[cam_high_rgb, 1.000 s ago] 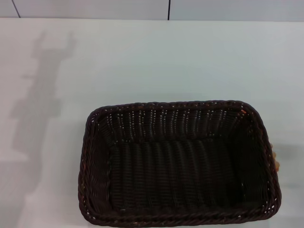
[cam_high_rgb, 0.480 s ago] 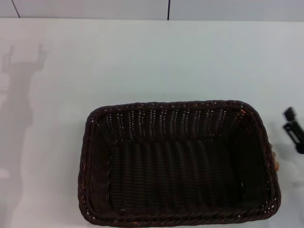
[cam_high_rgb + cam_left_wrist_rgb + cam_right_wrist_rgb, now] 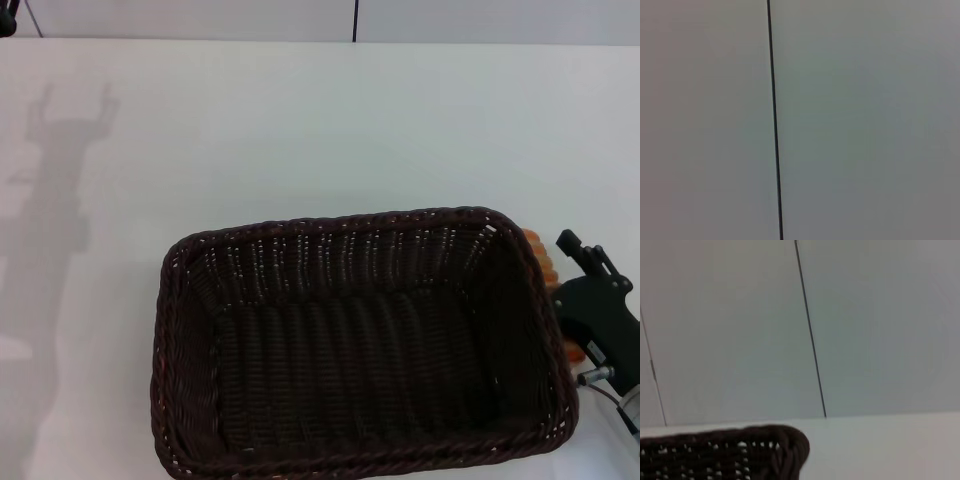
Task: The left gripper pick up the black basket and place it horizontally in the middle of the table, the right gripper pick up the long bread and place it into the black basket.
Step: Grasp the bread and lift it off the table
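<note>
Currently set near the table's (image 3: 330, 120) near edge, long axis running left to right: black basket (image 3: 360, 350), empty inside, woven floor bare. Wedged just beside the basket's right wall, outside it: long bread (image 3: 545, 262), showing only as a strip of orange-brown ridges between rim and gripper; remainder hidden, long axis apparently running front to back along that short wall. Right gripper (image 3: 590, 300) positioned immediately right of the bread, close against it, black body and silver fittings in head view; fingers open, contact with the loaf not determinable. Right wrist view limited to a corner of the basket rim and the wall panels behind the table. Left gripper (image 3: 6, 18) seen only as a dark sliver at the far left corner of the head view, well apart from the basket, raised, state not determinable; left wrist view filled with blank wall and one panel seam. Judged: basket placement done, bread step in hand. Bread lying between right gripper and basket, hence right arm plainly the nearer. Coming move dependent on lifting the loaf clear of the rim, then carrying leftward over the wall into the basket.
</note>
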Tool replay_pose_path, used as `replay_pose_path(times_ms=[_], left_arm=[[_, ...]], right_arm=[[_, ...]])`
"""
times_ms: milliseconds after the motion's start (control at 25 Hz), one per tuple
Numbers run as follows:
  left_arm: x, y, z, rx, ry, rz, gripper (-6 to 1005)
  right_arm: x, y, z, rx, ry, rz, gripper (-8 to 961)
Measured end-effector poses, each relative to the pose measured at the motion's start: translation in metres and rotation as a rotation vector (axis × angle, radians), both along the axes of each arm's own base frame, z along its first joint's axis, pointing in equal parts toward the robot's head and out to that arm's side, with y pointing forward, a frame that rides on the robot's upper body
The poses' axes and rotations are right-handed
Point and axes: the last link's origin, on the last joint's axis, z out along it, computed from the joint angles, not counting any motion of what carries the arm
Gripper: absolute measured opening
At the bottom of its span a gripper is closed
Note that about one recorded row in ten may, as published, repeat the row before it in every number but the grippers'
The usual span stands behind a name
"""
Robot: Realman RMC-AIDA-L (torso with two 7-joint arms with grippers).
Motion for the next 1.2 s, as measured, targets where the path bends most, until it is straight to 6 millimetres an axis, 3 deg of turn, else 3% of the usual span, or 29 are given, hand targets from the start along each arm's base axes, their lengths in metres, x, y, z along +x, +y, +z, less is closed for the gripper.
replay_pose_path(times_ms=[560,800,1000,1040,1080,1200], left_arm=[[0.001,0.000,-0.002,-0.011,0.016,-0.004,808],[0.002,0.000,-0.004,-0.018,0.025,-0.010,808],[0.003,0.000,-0.005,-0.024,0.031,-0.015,808],[0.003,0.000,-0.005,-0.025,0.032,-0.016,808],[0.003,0.000,-0.005,-0.025,0.032,-0.016,808],[0.003,-0.001,-0.006,-0.027,0.033,-0.015,808]], right_arm=[[0.003,0.016,-0.014,-0.096,-0.055,-0.050,845],[0.004,0.011,-0.011,-0.073,-0.044,-0.054,760],[0.003,0.004,0.006,0.035,0.006,-0.021,682],[0.003,0.000,0.022,0.141,0.037,-0.007,677],[0.003,0.000,0.022,0.141,0.037,-0.007,672],[0.002,-0.007,0.049,0.307,0.077,0.031,658]])
